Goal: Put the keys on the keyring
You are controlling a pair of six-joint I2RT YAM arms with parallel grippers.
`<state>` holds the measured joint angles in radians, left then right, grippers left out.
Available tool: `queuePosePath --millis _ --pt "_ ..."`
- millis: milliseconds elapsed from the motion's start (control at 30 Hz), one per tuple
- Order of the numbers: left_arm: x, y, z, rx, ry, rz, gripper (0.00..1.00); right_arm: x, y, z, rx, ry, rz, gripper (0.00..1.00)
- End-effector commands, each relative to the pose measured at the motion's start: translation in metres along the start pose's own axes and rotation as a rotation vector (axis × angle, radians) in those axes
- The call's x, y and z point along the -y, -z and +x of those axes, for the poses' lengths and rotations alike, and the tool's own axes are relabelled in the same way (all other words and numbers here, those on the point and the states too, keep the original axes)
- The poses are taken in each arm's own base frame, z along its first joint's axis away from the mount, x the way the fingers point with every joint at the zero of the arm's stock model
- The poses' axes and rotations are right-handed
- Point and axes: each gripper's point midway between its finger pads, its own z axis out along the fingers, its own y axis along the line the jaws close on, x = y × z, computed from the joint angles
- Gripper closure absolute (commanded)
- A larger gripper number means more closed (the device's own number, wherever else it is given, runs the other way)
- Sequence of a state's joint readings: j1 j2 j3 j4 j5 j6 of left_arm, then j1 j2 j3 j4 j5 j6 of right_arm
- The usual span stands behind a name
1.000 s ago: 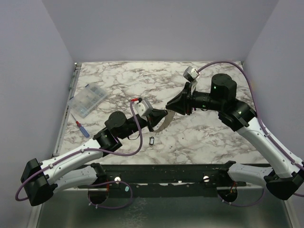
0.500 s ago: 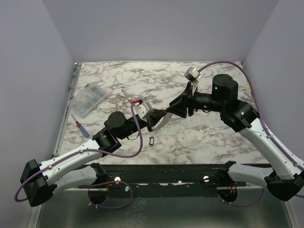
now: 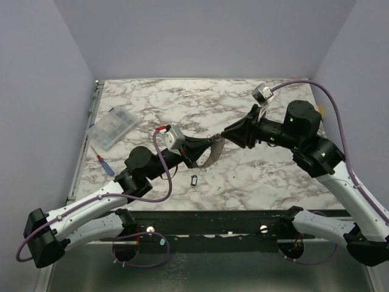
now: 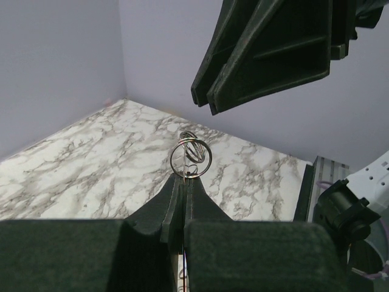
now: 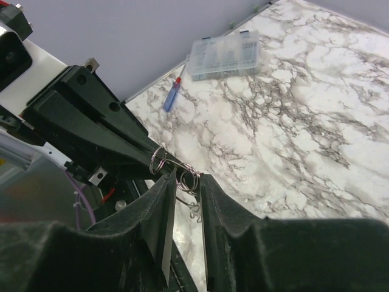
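Observation:
The keyring (image 4: 190, 158) is a set of thin linked wire rings, held upright at the tips of my left gripper (image 4: 184, 177), which is shut on it. In the right wrist view the rings (image 5: 189, 179) show between the fingers of my right gripper (image 5: 187, 177). Its jaws stand narrowly apart and do not pinch the wire. In the left wrist view the right fingers (image 4: 267, 55) hang just above and beyond the rings. The key (image 3: 194, 180), a tiny dark oblong with a paler centre, lies on the marble table (image 3: 267, 176) below the two grippers (image 3: 206, 148) (image 3: 227, 135).
A clear plastic box (image 3: 112, 128) lies at the table's left, also in the right wrist view (image 5: 223, 55). A small screwdriver (image 3: 105, 164) with a red and blue handle lies near the left edge. A dark rail (image 3: 213, 222) runs along the near edge.
My right arm has drawn back to the right, its fingertips now a little farther from the left gripper. My left wrist has risen slightly, still holding the rings. The key has not moved.

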<state>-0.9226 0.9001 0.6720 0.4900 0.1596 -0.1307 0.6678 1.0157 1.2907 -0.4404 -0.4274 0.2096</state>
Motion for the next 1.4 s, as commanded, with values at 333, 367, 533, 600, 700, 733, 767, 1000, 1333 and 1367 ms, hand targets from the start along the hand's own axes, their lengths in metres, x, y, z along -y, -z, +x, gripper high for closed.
queuePosePath --millis 333,367,533,600,700,733,767,1000,1333,1367 --pt "-0.011 -0.003 -0.027 0.147 0.173 -0.086 1.00 -0.034 -0.004 -0.015 0.083 -0.338 -0.147 0.54" --pt "-0.014 -0.004 -0.027 0.149 0.186 -0.105 1.00 -0.035 -0.004 -0.018 0.088 -0.359 -0.151 0.53" --pt "-0.033 0.000 -0.022 0.167 0.238 -0.219 1.00 -0.023 -0.006 -0.021 0.092 -0.421 -0.062 0.52" --pt "-0.036 0.000 -0.021 0.169 0.255 -0.237 1.00 -0.014 -0.009 -0.019 0.091 -0.452 -0.011 0.52" --pt "-0.034 0.000 -0.022 0.180 0.267 -0.225 1.00 -0.010 -0.015 -0.016 0.092 -0.486 -0.001 0.52" --pt "-0.033 0.000 -0.023 0.185 0.270 -0.220 1.00 -0.009 -0.018 -0.017 0.101 -0.497 -0.007 0.53" --pt "-0.032 0.000 -0.023 0.186 0.274 -0.217 1.00 -0.009 -0.020 -0.017 0.110 -0.506 -0.012 0.53" --pt "-0.029 0.004 -0.026 0.204 0.290 -0.203 1.00 0.005 -0.034 -0.017 0.134 -0.532 0.025 0.53" --pt "-0.027 0.008 -0.028 0.220 0.303 -0.191 1.00 0.011 -0.044 -0.005 0.107 -0.553 0.031 0.54" --pt "-0.027 0.008 -0.028 0.220 0.304 -0.192 1.00 0.010 -0.045 -0.005 0.104 -0.555 0.028 0.54"
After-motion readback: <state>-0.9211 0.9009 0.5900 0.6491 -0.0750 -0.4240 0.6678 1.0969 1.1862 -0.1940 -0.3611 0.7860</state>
